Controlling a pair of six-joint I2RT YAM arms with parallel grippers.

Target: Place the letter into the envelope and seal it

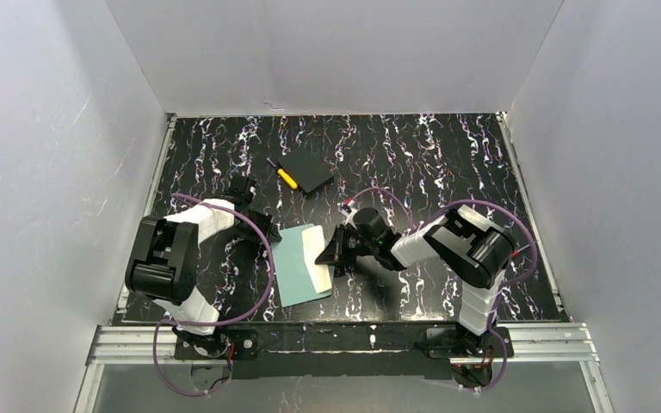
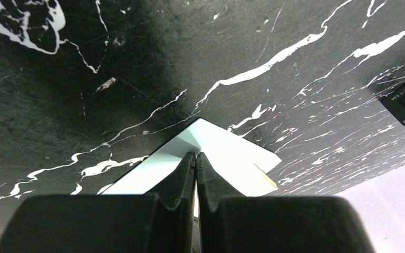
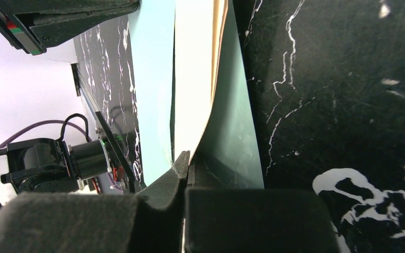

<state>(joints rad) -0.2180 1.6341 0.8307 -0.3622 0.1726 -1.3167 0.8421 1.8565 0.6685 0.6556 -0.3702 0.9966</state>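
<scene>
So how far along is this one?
The letter looks partly inside the envelope, a broad cream strip still showing. In hand: left gripper pins a corner, right gripper pinches the letter's edge. Left: push the letter all the way in, fold the flap down, seal.

Envelope (image 1: 294,280) is lying flat on the black marbled table (image 1: 447,163), near the front edge, mid-width, long axis running slightly skewed toward the back. Pale teal-green body is facing up. Flap (image 1: 314,249) is lying open along its right side, teal-green and flat under the letter. Letter (image 3: 221,31) is sitting on top of the open flap, a wide cream strip showing.
</scene>
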